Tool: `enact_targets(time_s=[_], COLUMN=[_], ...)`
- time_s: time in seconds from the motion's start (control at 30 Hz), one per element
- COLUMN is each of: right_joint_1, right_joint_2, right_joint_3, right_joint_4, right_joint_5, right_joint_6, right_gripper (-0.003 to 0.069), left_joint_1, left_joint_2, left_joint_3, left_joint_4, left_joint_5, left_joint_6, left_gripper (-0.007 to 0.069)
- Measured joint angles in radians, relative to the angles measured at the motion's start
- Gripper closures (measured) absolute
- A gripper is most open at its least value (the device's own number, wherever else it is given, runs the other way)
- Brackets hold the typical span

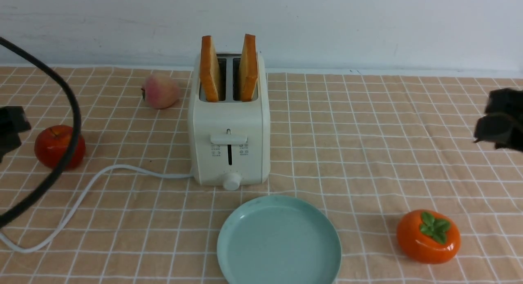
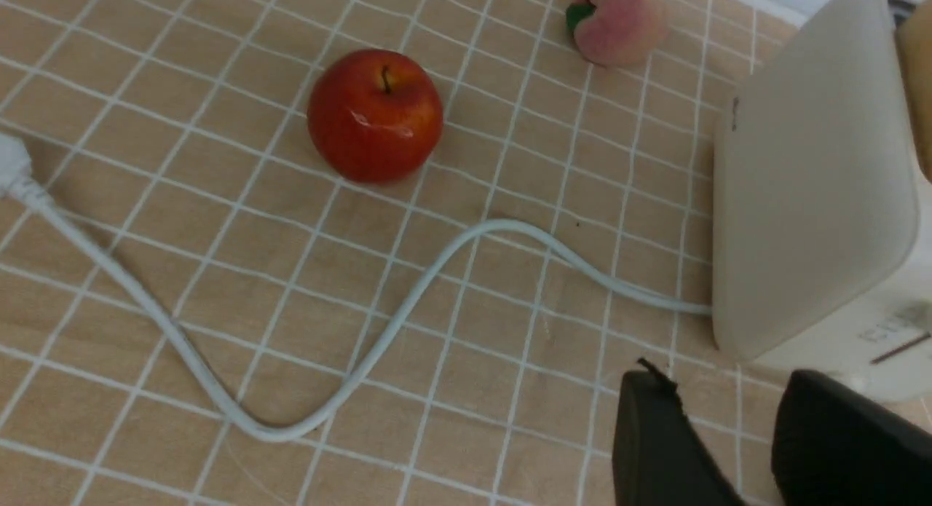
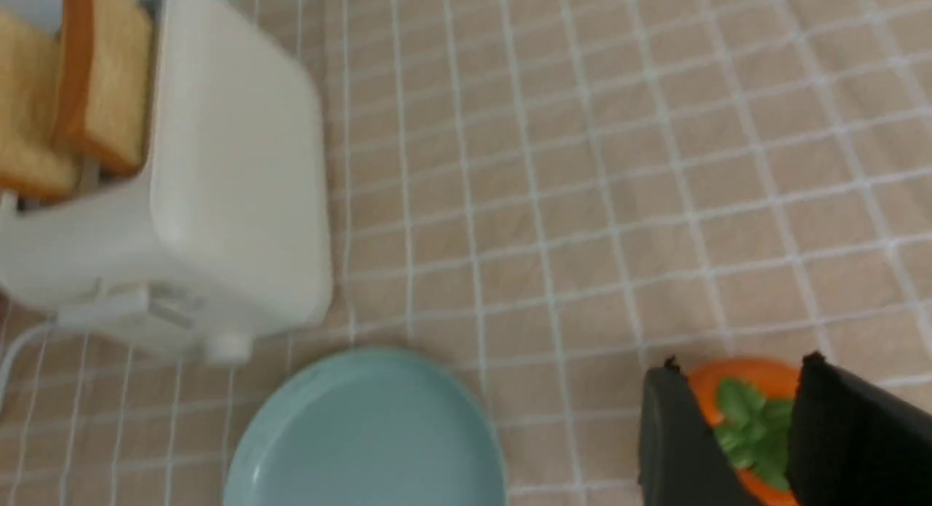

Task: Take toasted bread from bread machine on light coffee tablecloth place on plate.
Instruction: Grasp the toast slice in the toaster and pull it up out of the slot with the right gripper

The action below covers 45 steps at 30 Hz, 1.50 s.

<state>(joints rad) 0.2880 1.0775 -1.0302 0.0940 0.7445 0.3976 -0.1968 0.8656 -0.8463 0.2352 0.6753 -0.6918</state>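
Observation:
The cream-white bread machine [image 1: 229, 133] stands mid-table on the peach grid tablecloth [image 1: 367, 153]. Two slices of toasted bread stand upright in its slots, the left slice [image 1: 210, 69] and the right slice [image 1: 249, 67]. The mint-green plate [image 1: 279, 241] lies empty just in front of it. My left gripper [image 1: 8, 126] hovers at the far left edge, open and empty [image 2: 724, 389], well left of the bread machine. My right gripper [image 1: 496, 122] hangs at the far right, open and empty [image 3: 739, 368]. In the right wrist view both slices [image 3: 102, 76] and the plate [image 3: 364, 433] show.
A red apple [image 1: 59, 147] and a peach [image 1: 160, 91] lie left of the bread machine. An orange persimmon [image 1: 428, 235] sits at front right, below my right gripper. The white cord [image 1: 81, 198] snakes across the front left. A black cable [image 1: 69, 124] arcs over the left side.

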Motion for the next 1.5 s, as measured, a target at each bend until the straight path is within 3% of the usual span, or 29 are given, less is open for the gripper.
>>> enact_targets(time_s=[0.13,0.3,0.47,0.6,0.83,1.03,1.27,1.5], right_joint_1=[0.032,0.036,0.079,0.144,0.265,0.298,0.295,0.295], right_joint_2=[0.108,0.293,0.452,0.585,0.786,0.9,1.012,1.056], right_joint_3=[-0.062,-0.219,-0.41,-0.604,-0.888,-0.952,-0.952,-0.953], right_joint_4=[0.176,0.431,0.477,0.412,0.096,0.018,-0.032,-0.039], right_joint_5=[0.074,0.097,0.097,0.116,0.137,0.022,-0.103,-0.2], right_joint_6=[-0.183,-0.469,-0.538,-0.485,-0.221,-0.129,-0.122,-0.119], right_gripper=[0.0419,0.0419,0.0418,0.0398,0.0295,0.0262,0.0274,0.0386], left_joint_1=[-0.083,-0.106,-0.106,-0.106,-0.106,-0.106,-0.106,-0.106], left_joint_2=[0.007,0.007,0.007,0.007,0.007,0.007,0.007,0.007], left_joint_3=[-0.001,-0.001,-0.001,-0.001,-0.001,-0.001,-0.001,-0.001], left_joint_4=[-0.027,-0.178,-0.222,-0.235,-0.235,-0.235,-0.235,-0.235], left_joint_5=[0.056,0.178,0.22,0.235,0.236,0.227,0.226,0.226], left_joint_6=[0.001,0.017,0.052,0.054,0.054,0.057,0.057,0.057], left_gripper=[0.0385,0.0385,0.0385,0.0385,0.0385,0.0385,0.0385,0.0385])
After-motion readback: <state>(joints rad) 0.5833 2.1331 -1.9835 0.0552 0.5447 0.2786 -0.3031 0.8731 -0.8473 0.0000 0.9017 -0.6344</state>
